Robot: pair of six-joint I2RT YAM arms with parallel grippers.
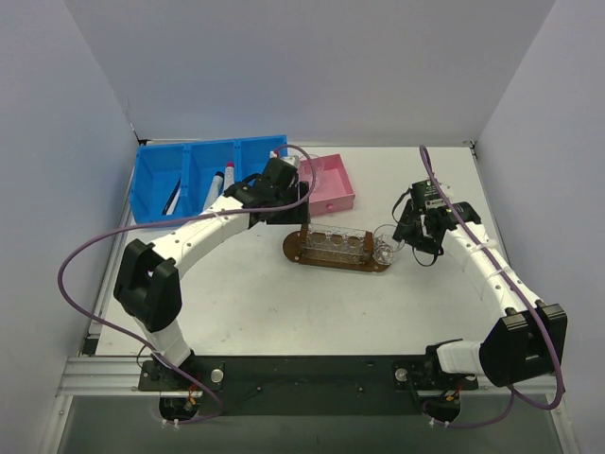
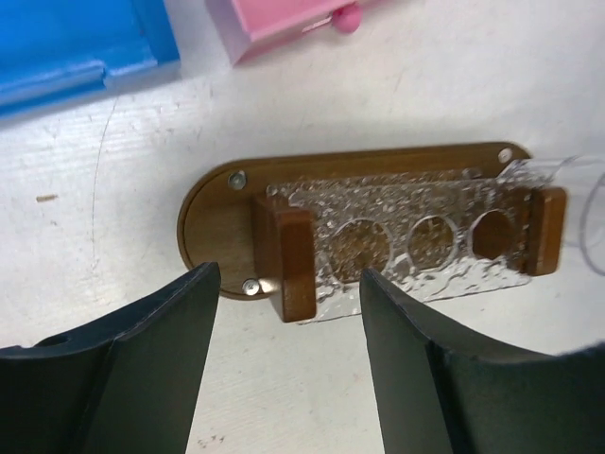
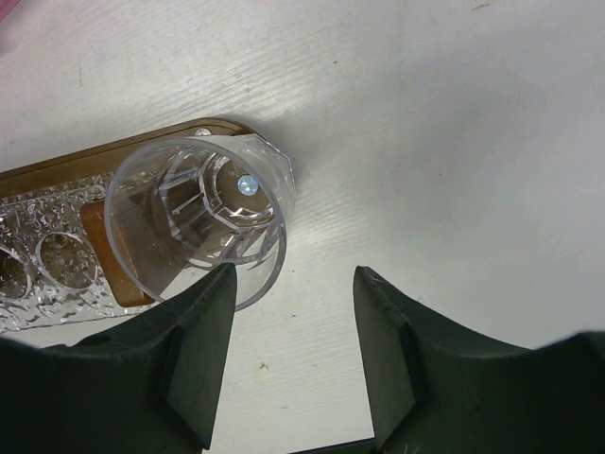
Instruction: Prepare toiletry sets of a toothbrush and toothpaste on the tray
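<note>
The tray (image 1: 293, 248) lies mid-counter (image 1: 284, 312), and a clear cup (image 3: 198, 218) stands on its right end. The right pincer (image 3: 293, 274) is open and empty, with the cup just beside its left finger. The left pincer (image 2: 288, 274) hangs open and empty, just beyond the tray's left end. A white tube (image 1: 216, 189) lies in the far-left blue bin (image 1: 156, 175).

The tray (image 2: 213, 222) was dark brown wood with silver screw heads (image 2: 237, 178). The rack (image 2: 397, 241) mounted on it was clear plastic with a pebbled, bubble-like pattern. The cup (image 3: 198, 218) was clear, with a faceted base. The bin (image 1: 151, 163) was bright blue and the box (image 1: 331, 202) was pink. The table (image 1: 284, 307) was white. The left arm (image 1: 203, 232) and right arm (image 1: 487, 270) were white with black joints. The left gripper (image 2: 288, 279) and right gripper (image 3: 295, 274) were black, and the cables (image 1: 76, 260) were purple.
</note>
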